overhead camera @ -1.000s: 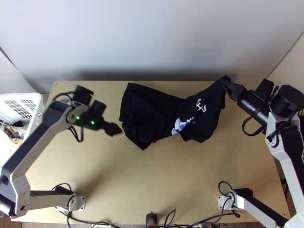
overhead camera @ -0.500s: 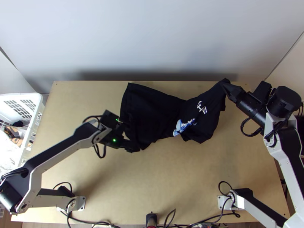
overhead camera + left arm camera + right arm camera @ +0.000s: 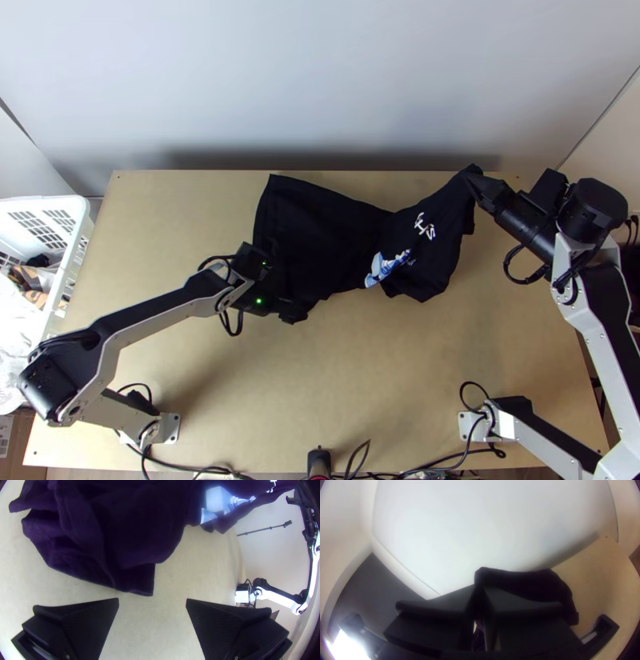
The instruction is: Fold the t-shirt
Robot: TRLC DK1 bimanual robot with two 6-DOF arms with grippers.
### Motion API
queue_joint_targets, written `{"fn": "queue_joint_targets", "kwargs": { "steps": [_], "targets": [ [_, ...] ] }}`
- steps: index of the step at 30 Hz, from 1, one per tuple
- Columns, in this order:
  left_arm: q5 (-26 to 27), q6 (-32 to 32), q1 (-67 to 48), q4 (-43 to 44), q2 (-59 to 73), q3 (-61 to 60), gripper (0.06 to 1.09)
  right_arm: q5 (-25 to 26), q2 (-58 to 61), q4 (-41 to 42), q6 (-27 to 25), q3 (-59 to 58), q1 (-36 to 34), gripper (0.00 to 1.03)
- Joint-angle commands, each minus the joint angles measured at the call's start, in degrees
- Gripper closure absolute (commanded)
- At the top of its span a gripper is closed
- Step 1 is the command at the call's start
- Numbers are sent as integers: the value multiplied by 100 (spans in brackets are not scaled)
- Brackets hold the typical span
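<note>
- Gripper on the left (image 3: 294, 312) stands wide open, holding nothing, right by the shirt's near corner!
- T-shirt (image 3: 320, 240), black, lies rumpled across the table's (image 3: 360, 384) far half.
- And the gripper on the right (image 3: 474, 187), closed tight, pinches its raised far corner!

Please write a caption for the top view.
Right tool holding one end of a rumpled black t-shirt, left tool by its near edge, over a light wooden table.
</note>
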Motion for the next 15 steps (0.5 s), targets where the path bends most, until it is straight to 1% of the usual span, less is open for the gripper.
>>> {"fn": "queue_joint_targets", "kwargs": {
  "steps": [1,15],
  "targets": [
    [-76,-69,-31,311,250,3,11,22,35,15,8,-5,4,100],
    [-76,-351,57,364,382,258,11,30,43,32,17,-102,57,100]
  ]
}}
